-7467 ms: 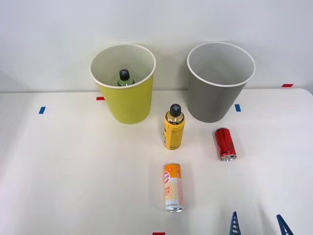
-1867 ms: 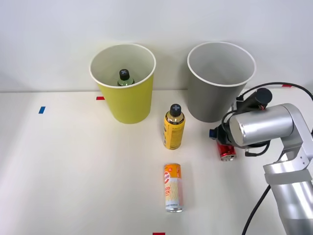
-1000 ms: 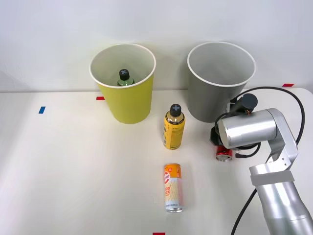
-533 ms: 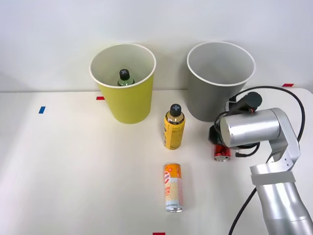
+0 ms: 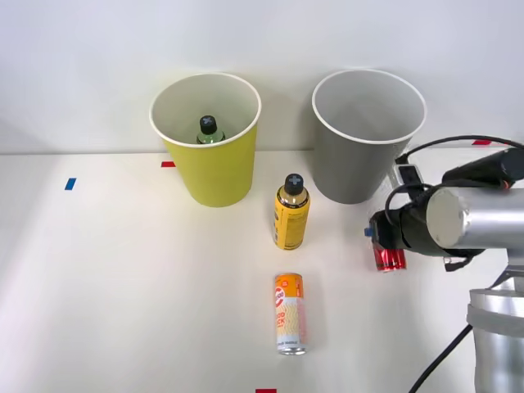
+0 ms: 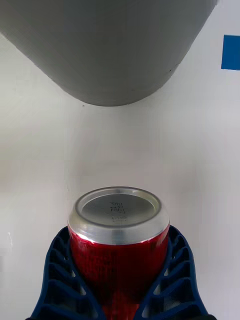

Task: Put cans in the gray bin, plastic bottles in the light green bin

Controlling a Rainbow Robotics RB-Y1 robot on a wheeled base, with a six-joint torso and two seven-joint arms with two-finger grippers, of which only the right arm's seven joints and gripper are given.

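Front view: the right arm (image 5: pixel 467 225) reaches in from the right side of the white table (image 5: pixel 123 286), its silver wrist lying across the space in front of the gray bin (image 5: pixel 367 135). Below the wrist the red can (image 5: pixel 390 259) shows only in part, its lower end and silver base poking out under the arm, just in front of and slightly right of the gray bin. The right wrist view looks along the right gripper (image 6: pixel 119 280) at the same can: the two blue ribbed fingers (image 6: pixel 57 272) press against both sides of the red body, so the gripper is closed around the can, with the can's silver end facing the camera. Beyond it sits the rounded gray wall of the bin, and a blue tape mark (image 6: pixel 230 52) lies on the table to one side. Back in the front view, the light green bin (image 5: pixel 209 139) stands to the left of the gray one, well apart from it, and holds the green bottle (image 5: pixel 209 129) upright inside. The yellow bottle (image 5: pixel 291 211) stands upright on the table between and in front of the two bins. The orange-and-white can (image 5: pixel 289 313) lies on its side nearer the robot, straight in front of the yellow bottle.
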